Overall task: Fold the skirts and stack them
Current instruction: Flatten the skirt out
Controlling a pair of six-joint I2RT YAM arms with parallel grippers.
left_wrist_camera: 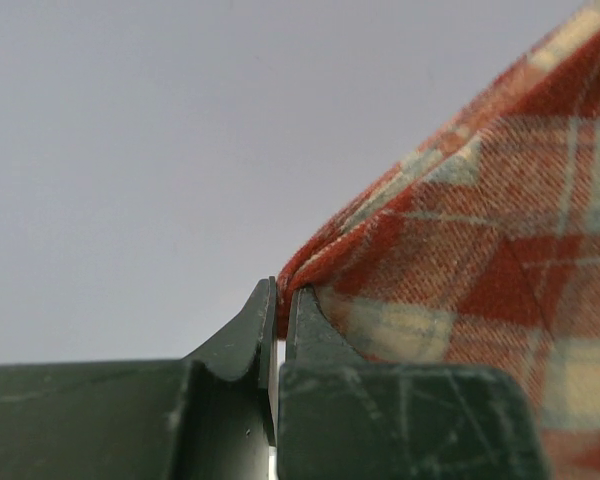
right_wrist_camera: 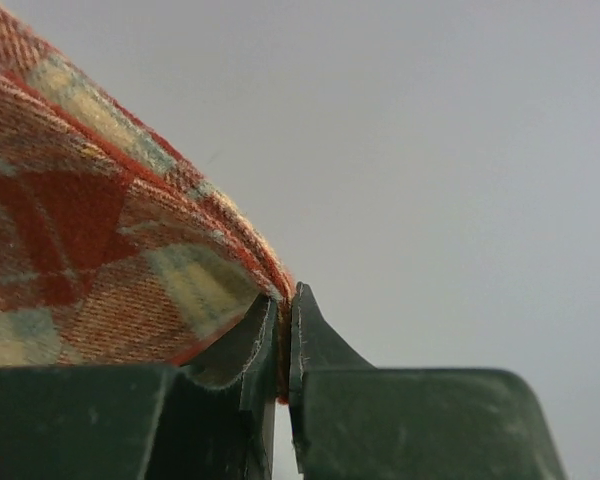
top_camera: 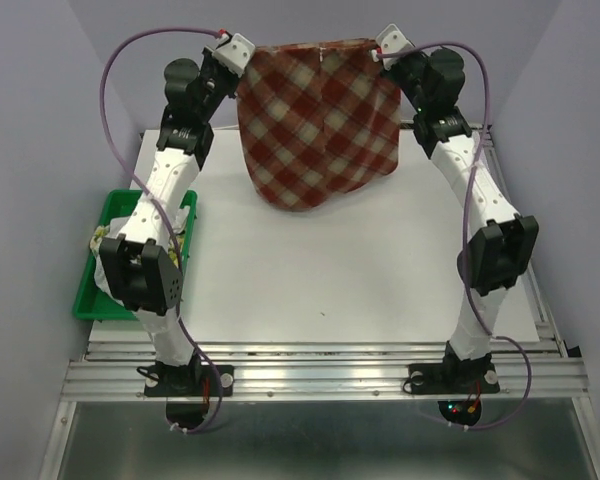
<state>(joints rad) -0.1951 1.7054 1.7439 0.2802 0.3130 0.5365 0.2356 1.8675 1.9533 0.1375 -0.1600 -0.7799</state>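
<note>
One plaid skirt (top_camera: 320,120), red and cream, is hanging in the air above the far edge of the white table (top_camera: 330,270), stretched between two arms that are reaching up and away from their bases. The left gripper (top_camera: 242,50) is pinching the skirt's upper left corner, and the right gripper (top_camera: 388,45) is pinching its upper right corner, so the top hem is running nearly level between them. Below that hem the cloth is draping down in one flat sheet, with its rounded lower edge hanging lowest toward the left. In the left wrist view the two dark fingers are pressing together on a folded edge of the plaid, with the cloth fanning out to the right. In the right wrist view the two fingers are likewise pressing together on a thin edge of the fabric, with the cloth spreading away to the left. One green tray (top_camera: 120,200) is sitting at the left edge of the table, partly hidden behind the left arm. Pale cloth (top_camera: 102,262) with a yellowish patch is lying bunched inside it, and how many pieces are making up that heap cannot be told from here.
</note>
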